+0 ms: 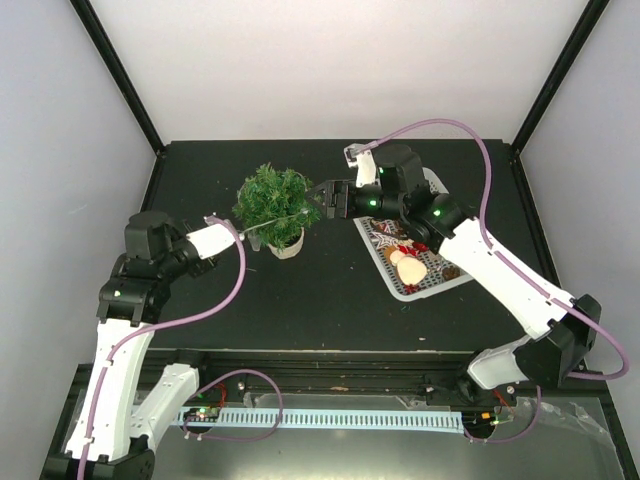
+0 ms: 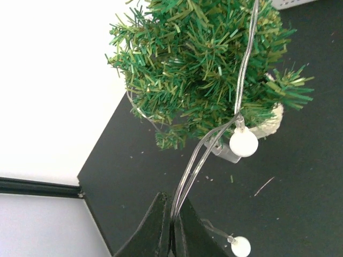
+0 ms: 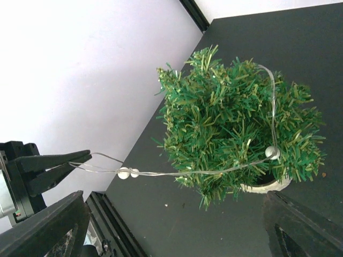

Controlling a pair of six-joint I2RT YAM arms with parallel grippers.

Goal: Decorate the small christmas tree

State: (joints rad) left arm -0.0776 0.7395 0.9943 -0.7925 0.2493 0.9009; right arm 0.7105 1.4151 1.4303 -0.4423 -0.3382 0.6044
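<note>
The small bushy artificial green christmas tree [image 1: 277, 203] stands upright in its little round white pot [image 1: 286, 244] on the black desk [image 1: 330, 300]. It sits between the two sets of jaws, just to the right of the left jaws and just to the left of the right jaws.

The left jaws are clenched on a thin clear wire string of lights [image 3: 187, 173]. In the left wrist view the dark fingers [image 2: 153, 233] meet with the doubled wire pinched between them. From there the wire rises straight ahead of the left jaws into the needles. One round white bulb [image 2: 244, 143] hangs near the pot, and another white bulb [image 2: 240, 246] lies close beside the fingertips.

In the right wrist view the wire runs from the left jaws across the lower sprigs. It then loops up over the far side of the crown, with a pair of small white beads [image 3: 128, 173] on the free span.

The right jaws are released, spread wide and grasping nothing. Their two dark fingers [image 3: 45, 230] sit far apart at the bottom corners of that view, with the tree in front of the gap. From above they hover level with the crown, close to its right side.

Behind the right jaws, under that arm, a white perforated tray [image 1: 435, 287] of small ornaments lies on the desk.
</note>
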